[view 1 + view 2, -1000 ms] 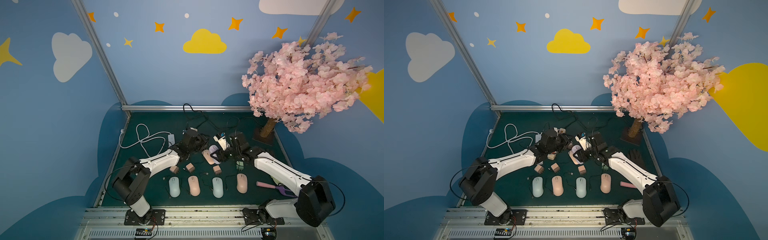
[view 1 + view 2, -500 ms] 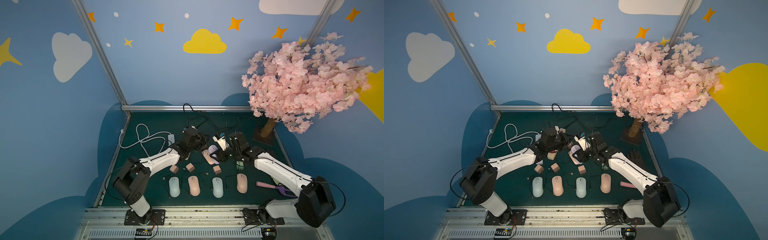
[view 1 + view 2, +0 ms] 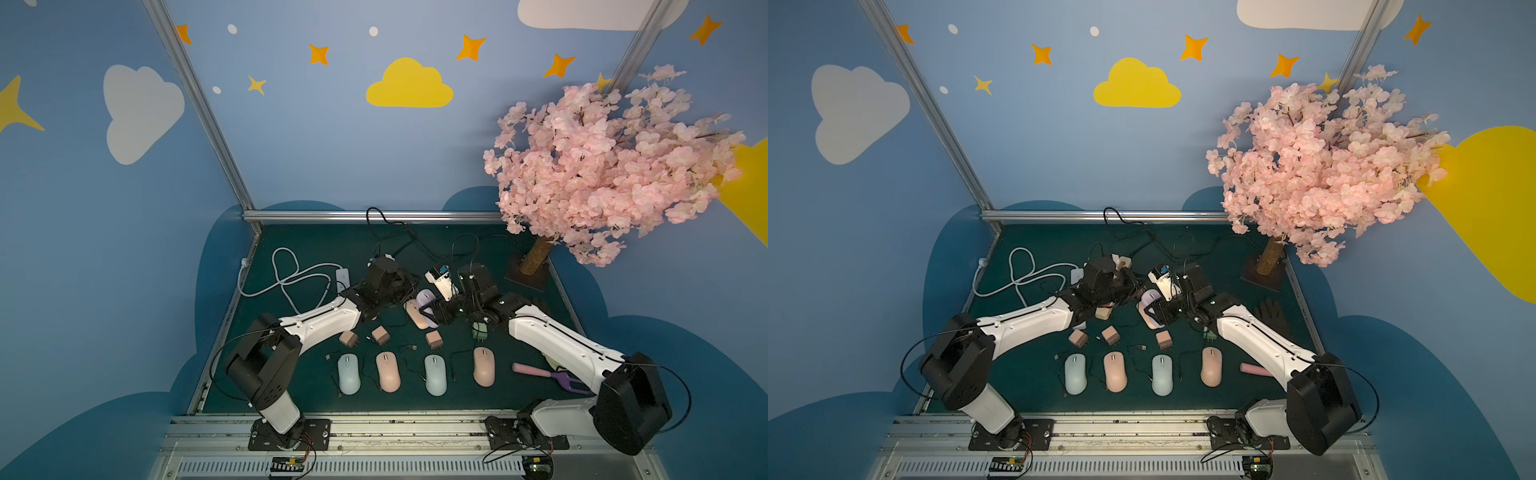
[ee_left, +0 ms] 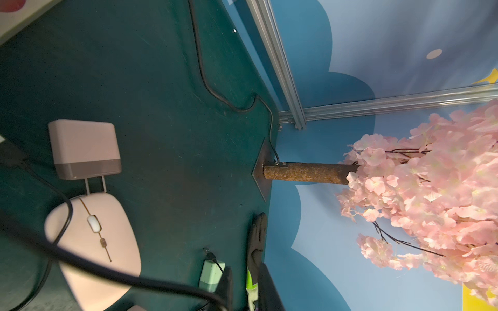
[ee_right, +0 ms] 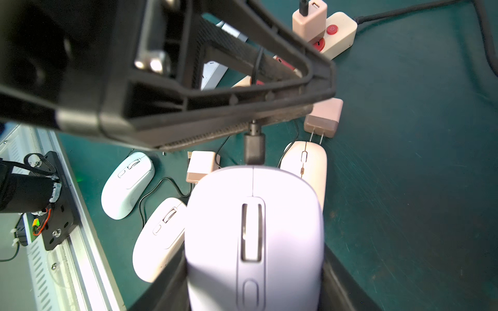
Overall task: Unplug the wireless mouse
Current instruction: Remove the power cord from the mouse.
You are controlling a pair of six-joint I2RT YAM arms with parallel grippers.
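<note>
The lilac mouse (image 5: 253,237) is clamped by its two flanks in the right hand (image 3: 438,311), whose fingers press against its sides. It is at mid-counter, on the far side of the row of four other mice (image 3: 435,374). Its long axis runs across the green counter (image 5: 404,161), wheel end toward the left hand (image 5: 320,86), and a black plug (image 5: 254,149) sits in that nose.

The left hand's fingers lie close together at the plug's neck and seem to be pinching it, though the nearer finger blocks the contact itself. In the right wrist view the cord (image 5: 258,63) shows only as a short stretch through that hand's frame.

The mouse's tail end is cut off by the edge of the right wrist view. In both top views the right hand covers only part of its body.

Beyond, a cream power strip (image 5: 343,24) carries a red button (image 5: 332,28) marked with a power symbol. A pink charger (image 5: 310,13) is plugged into the strip.
</note>
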